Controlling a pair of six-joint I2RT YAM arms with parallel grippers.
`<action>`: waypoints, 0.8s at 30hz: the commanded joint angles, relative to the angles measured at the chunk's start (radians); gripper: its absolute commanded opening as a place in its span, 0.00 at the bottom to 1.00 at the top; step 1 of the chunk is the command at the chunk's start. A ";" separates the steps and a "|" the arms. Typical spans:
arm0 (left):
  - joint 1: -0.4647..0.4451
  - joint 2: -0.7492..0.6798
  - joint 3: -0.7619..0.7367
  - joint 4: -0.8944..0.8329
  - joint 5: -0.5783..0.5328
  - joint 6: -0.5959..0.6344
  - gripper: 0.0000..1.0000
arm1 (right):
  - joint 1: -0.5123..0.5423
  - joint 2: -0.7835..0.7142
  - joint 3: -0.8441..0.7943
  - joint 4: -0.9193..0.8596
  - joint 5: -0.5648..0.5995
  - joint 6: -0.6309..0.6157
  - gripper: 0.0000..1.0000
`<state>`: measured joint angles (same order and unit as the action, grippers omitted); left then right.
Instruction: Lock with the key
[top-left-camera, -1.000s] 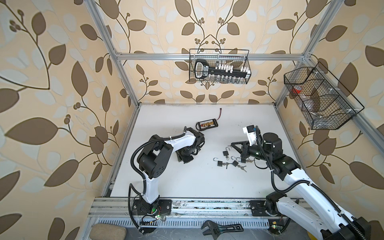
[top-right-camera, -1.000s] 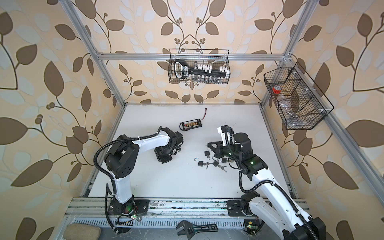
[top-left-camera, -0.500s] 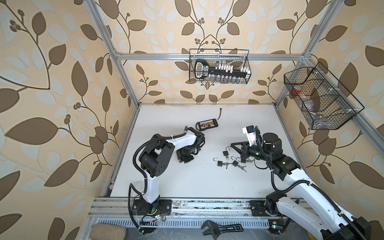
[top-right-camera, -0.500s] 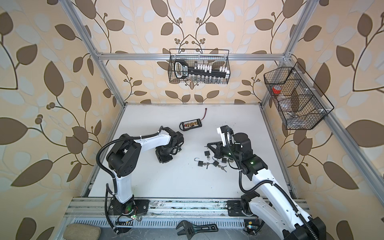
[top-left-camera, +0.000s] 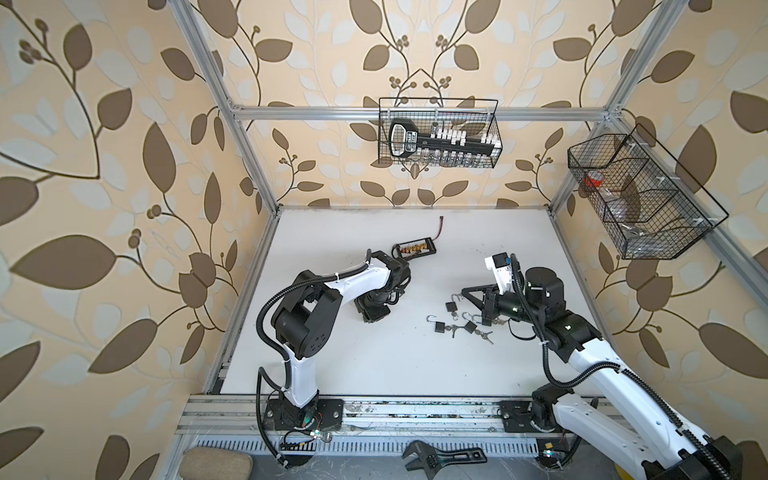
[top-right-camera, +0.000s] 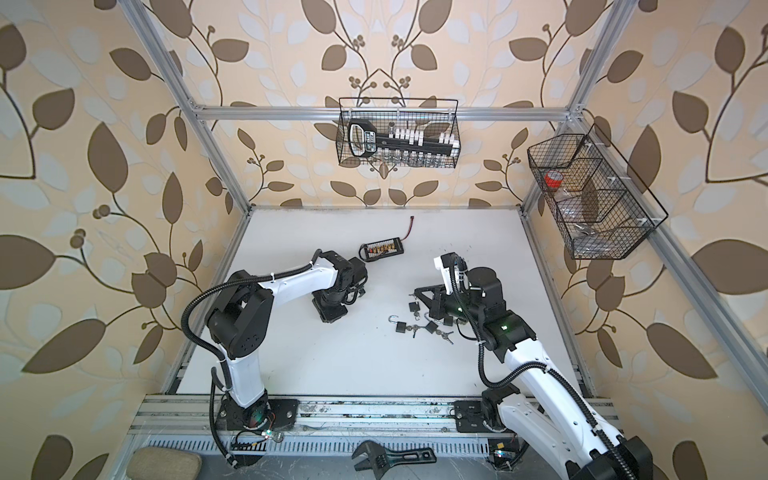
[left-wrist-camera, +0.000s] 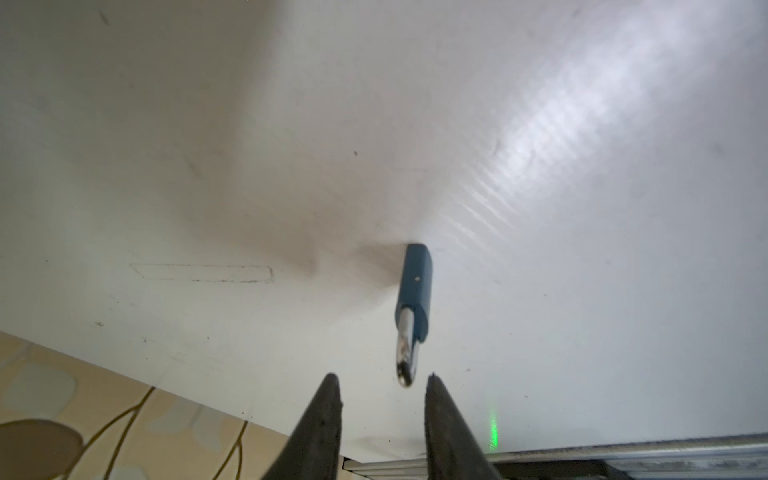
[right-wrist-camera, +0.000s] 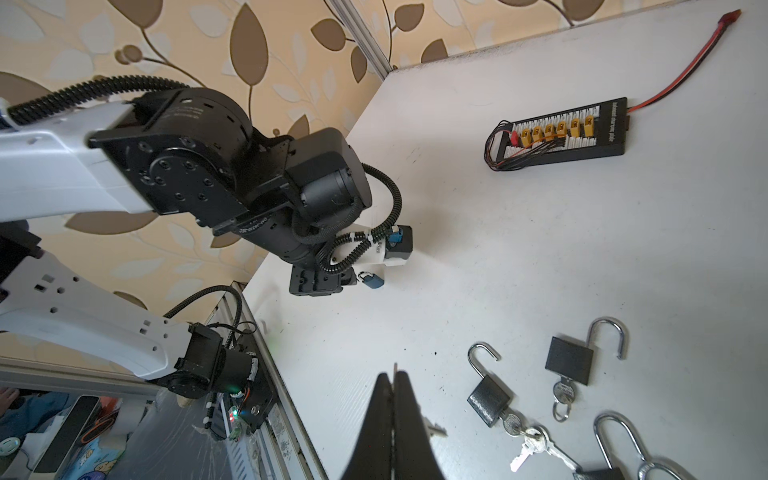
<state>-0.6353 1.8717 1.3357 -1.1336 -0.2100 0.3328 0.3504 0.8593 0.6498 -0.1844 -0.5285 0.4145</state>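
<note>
Hovering low over the left half of the white table (top-left-camera: 415, 374), the left gripper (left-wrist-camera: 381, 376) has its jaws apart. The small blue padlock (left-wrist-camera: 413, 286) rests on the surface just ahead of it, its silver shackle end reaching into the gap without touching either jaw. Near the table's middle, several black padlocks (right-wrist-camera: 569, 359) with open shackles lie close together, some with keys (right-wrist-camera: 563, 392) in them, and just beside them the right gripper (right-wrist-camera: 392, 374) has its jaws pressed together, with a thin metal sliver (right-wrist-camera: 394, 365) at their tips too small to identify.
</note>
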 joint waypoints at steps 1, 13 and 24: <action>-0.002 -0.027 0.026 -0.024 0.087 0.006 0.36 | -0.005 -0.009 -0.016 -0.001 -0.013 -0.015 0.00; 0.053 -0.021 0.061 0.012 -0.118 -0.049 0.26 | -0.005 -0.014 -0.019 -0.007 -0.013 -0.016 0.00; 0.107 -0.059 0.076 0.052 -0.132 -0.101 0.22 | -0.005 -0.028 -0.019 -0.014 -0.011 -0.016 0.00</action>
<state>-0.5293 1.8706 1.4017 -1.0889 -0.3340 0.2710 0.3504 0.8524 0.6464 -0.1883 -0.5282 0.4145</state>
